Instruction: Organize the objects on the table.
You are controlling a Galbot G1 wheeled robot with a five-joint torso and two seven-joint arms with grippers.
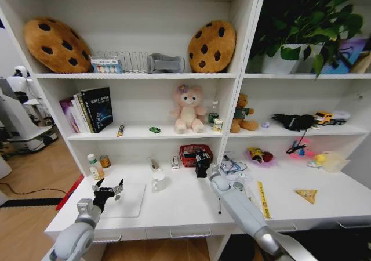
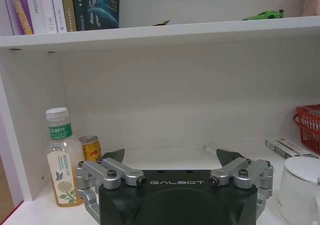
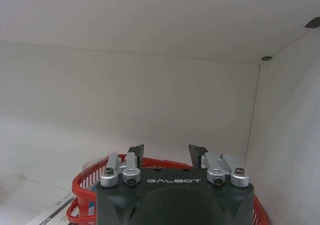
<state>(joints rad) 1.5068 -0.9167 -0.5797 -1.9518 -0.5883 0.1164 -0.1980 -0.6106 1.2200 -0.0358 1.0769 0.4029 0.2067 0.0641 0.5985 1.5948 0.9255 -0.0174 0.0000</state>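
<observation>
On the white table (image 1: 185, 211), my left gripper (image 1: 109, 190) hovers open and empty above a flat pale slab (image 1: 124, 200) at the front left. In the left wrist view this gripper (image 2: 170, 157) faces a green-labelled bottle (image 2: 61, 157), a small can (image 2: 91, 147) and a pen (image 2: 212, 149) by the back wall. My right gripper (image 1: 203, 162) is open over the red basket (image 1: 194, 155), and nothing sits between the fingers (image 3: 166, 152) above the basket rim (image 3: 85, 190). A green toy car (image 1: 154, 130) rests on the shelf above.
A white lidded cup (image 1: 158, 181) and a small box (image 1: 175, 163) stand mid-table. Cables (image 1: 232, 165), a yellow ruler (image 1: 264, 200) and a pizza-slice toy (image 1: 306, 195) lie to the right. Books (image 1: 87, 110) and plush toys fill the shelf above, which overhangs the back of the table.
</observation>
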